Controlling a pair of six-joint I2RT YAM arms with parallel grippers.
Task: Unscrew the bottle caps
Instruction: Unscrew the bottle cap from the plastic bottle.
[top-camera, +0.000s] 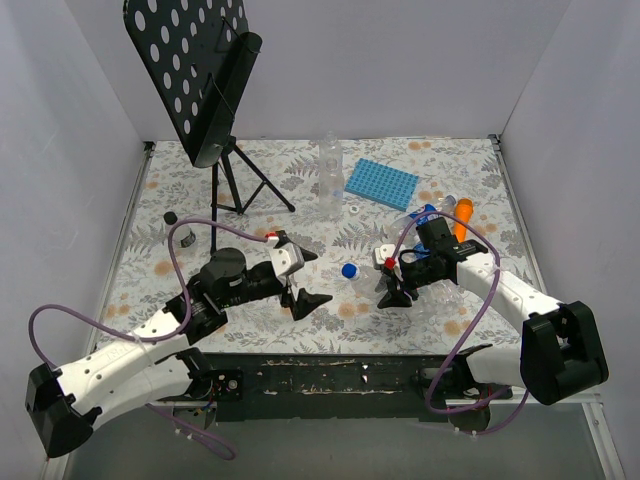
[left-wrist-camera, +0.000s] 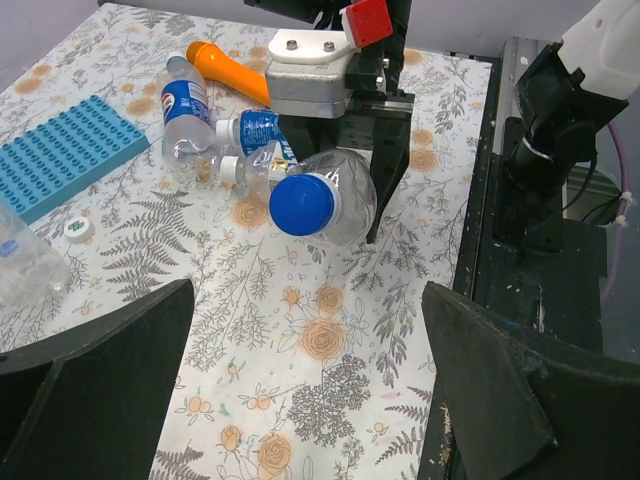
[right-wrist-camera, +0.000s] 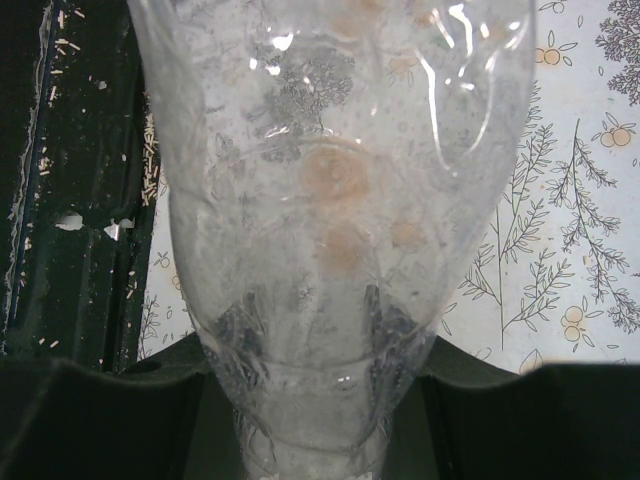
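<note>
right claw (top-camera: 395, 292) is clamped on a clear bottle (left-wrist-camera: 350, 195) lying sideways, around center of the top view. Its blue cap (left-wrist-camera: 302, 205) is on and points toward the left arm. left claw (top-camera: 303, 279) has its fingers wide apart, sitting just left of that cap w/ a gap btwn them. Right wrist cam is basically all bottle. Upper right of the top view: labeled bottles (left-wrist-camera: 185, 110) lie in a pile next to an orange stick (left-wrist-camera: 225, 68). blue tray (top-camera: 381, 183) sits above-left of the pile, w/ a loose white cap (left-wrist-camera: 77, 230) near it. a clear bottle lies on its side left of the tray.
</note>
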